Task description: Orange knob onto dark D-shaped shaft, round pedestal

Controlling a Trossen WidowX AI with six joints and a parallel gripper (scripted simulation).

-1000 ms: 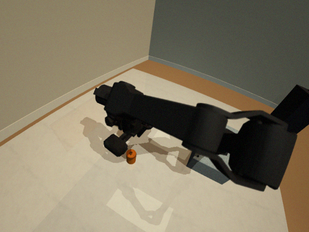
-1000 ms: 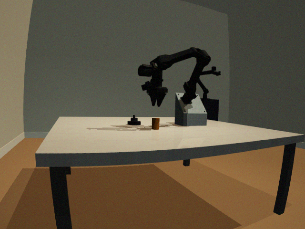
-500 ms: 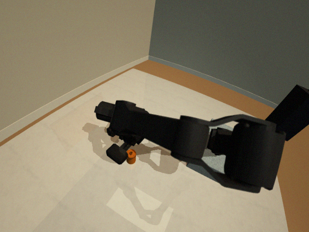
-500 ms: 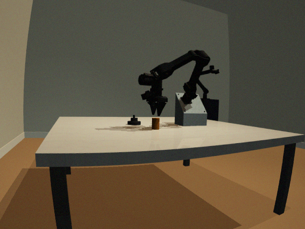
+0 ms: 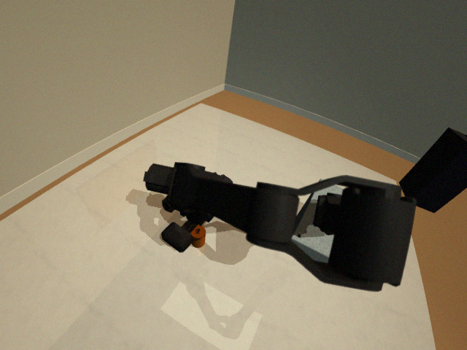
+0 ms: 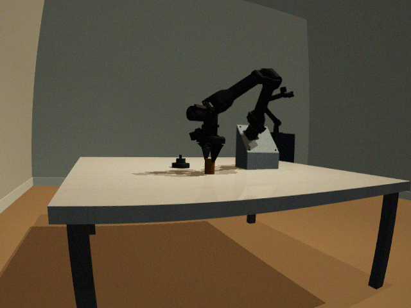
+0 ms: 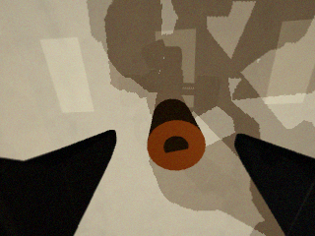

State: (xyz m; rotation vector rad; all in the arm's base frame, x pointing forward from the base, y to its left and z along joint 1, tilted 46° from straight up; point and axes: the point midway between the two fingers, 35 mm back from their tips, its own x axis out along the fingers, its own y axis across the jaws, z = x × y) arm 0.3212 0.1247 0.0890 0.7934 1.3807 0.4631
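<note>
The orange knob [image 5: 198, 240] [image 6: 209, 166] [image 7: 176, 160] stands upright on the worktop [image 5: 113, 301] [image 6: 139, 192]. To grip it well, centre the hand [image 5: 190, 227] [image 6: 209, 160] [image 7: 174, 137], lower it straight, then close evenly so the knob doesn't twist; its hole's flat side faces roughly six o'clock in the wrist view. The hand points down, fingers wide apart, the bent arm [image 5: 226, 199] [image 6: 243, 86] reaching over.

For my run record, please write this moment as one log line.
gripper: open, low over knob | orange knob: upright on table, ungrasped | pedestal: knob not fitted
</note>
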